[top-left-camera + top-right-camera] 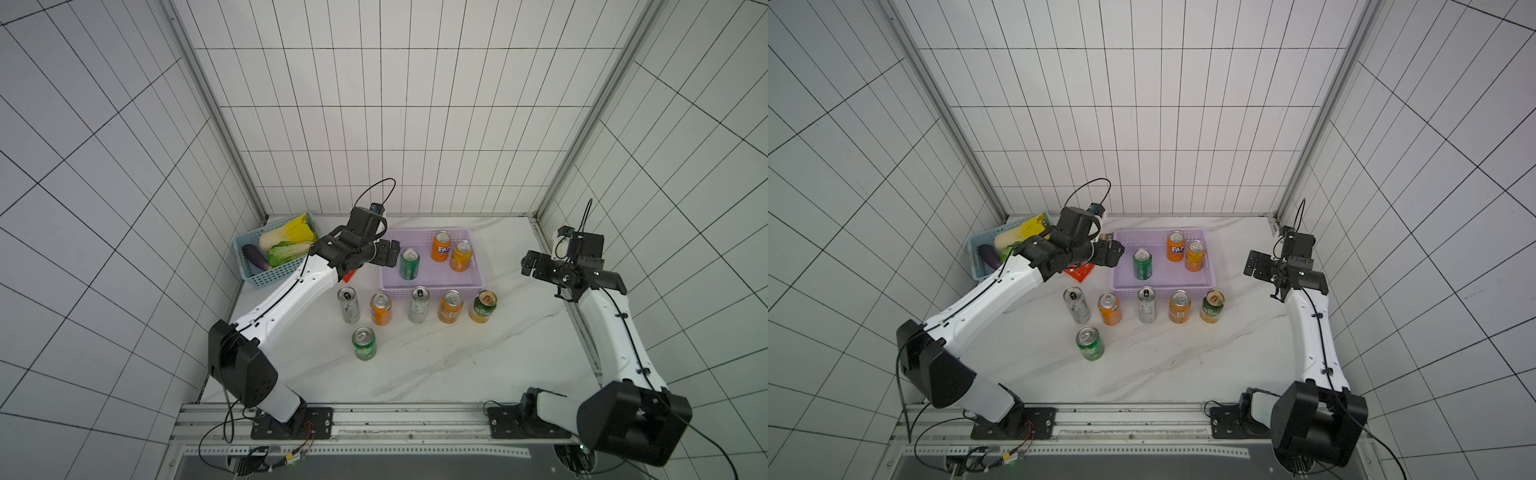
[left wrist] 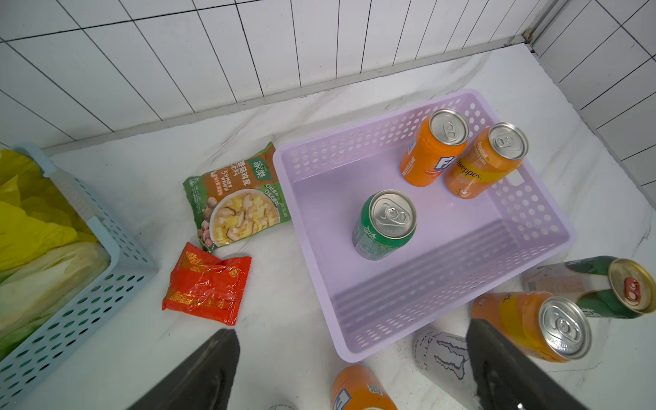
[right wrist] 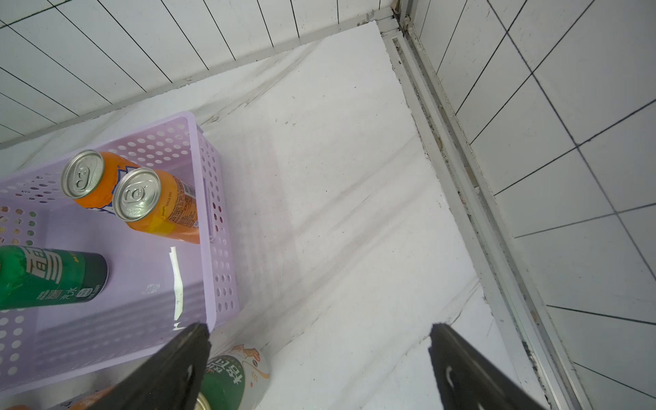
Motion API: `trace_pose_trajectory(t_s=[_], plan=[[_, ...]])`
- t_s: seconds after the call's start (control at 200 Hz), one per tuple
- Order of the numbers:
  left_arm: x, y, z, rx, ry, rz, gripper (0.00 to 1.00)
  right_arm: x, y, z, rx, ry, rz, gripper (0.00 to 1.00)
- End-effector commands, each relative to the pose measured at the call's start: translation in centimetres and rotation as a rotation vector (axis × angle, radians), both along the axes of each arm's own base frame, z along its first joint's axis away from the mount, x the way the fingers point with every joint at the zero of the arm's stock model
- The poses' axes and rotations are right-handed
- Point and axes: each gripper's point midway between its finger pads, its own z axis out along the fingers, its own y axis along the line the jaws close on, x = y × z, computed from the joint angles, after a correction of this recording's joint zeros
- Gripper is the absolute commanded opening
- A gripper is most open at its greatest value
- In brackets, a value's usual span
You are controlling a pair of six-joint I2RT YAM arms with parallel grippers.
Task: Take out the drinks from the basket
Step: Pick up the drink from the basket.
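In lilac basket (image 1: pixel 436 275), near rear edge of tabletop (image 1: pixel 436 374): green can (image 1: pixel 409 264) upright; two orange cans (image 1: pixel 441 247) side by side, seemingly touching. Along basket's front wall, outside: row of five cans (image 1: pixel 419 305). Nearer front edge: second green can (image 1: pixel 364 343). Left gripper (image 1: pixel 390 253) above basket's left wall, spread wide, empty. Right gripper (image 1: pixel 528 262) over tabletop's right edge, spread wide, empty.

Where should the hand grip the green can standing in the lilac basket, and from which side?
Probably its round side wall near the top, coming down from above. The green can stands upright with free space all round, and the walls of the basket would block a low sideways approach.
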Motion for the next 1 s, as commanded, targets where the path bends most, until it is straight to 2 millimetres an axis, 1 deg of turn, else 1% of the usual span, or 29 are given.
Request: trace_pose_trajectory(t_s=[0.0, 0.125, 0.26, 0.56, 0.68, 0.76, 0.85, 0.94, 0.995], plan=[[1.3, -2.1, 0.3, -0.031, -0.01, -0.068, 0.98, -0.4, -0.3, -1.2, 0.014, 0.021, -0.01, 1.0], [2.6, -3.1, -0.8, -0.016, 0.007, -0.088, 0.98, -0.3, -0.3, -1.3, 0.014, 0.024, -0.009, 1.0], [3.3, -4.2, -2.3, -0.005, 0.04, -0.124, 0.98, -0.3, -0.2, -1.4, 0.017, 0.027, -0.006, 1.0], [5.3, -6.1, -6.0, 0.019, 0.089, -0.16, 0.98, -0.3, -0.2, -1.4, 0.017, 0.028, -0.006, 1.0], [6.1, -6.6, -7.8, 0.047, 0.112, -0.177, 0.98, -0.3, -0.3, -1.4, 0.017, 0.03, -0.007, 1.0], [6.5, -6.6, -8.9, 0.082, 0.13, -0.184, 0.98, -0.3, -0.3, -1.4, 0.017, 0.029, -0.008, 1.0], [6.9, -6.8, -9.6, 0.098, 0.138, -0.189, 0.98, -0.3, -0.3, -1.4, 0.018, 0.029, -0.007, 1.0], [6.8, -7.4, -10.3, 0.089, 0.154, -0.216, 0.98, -0.2, -0.3, -1.3, 0.021, 0.027, -0.004, 1.0], [6.6, -7.9, -11.0, 0.083, 0.171, -0.238, 0.98, -0.3, -0.3, -1.3, 0.022, 0.027, -0.005, 1.0]])
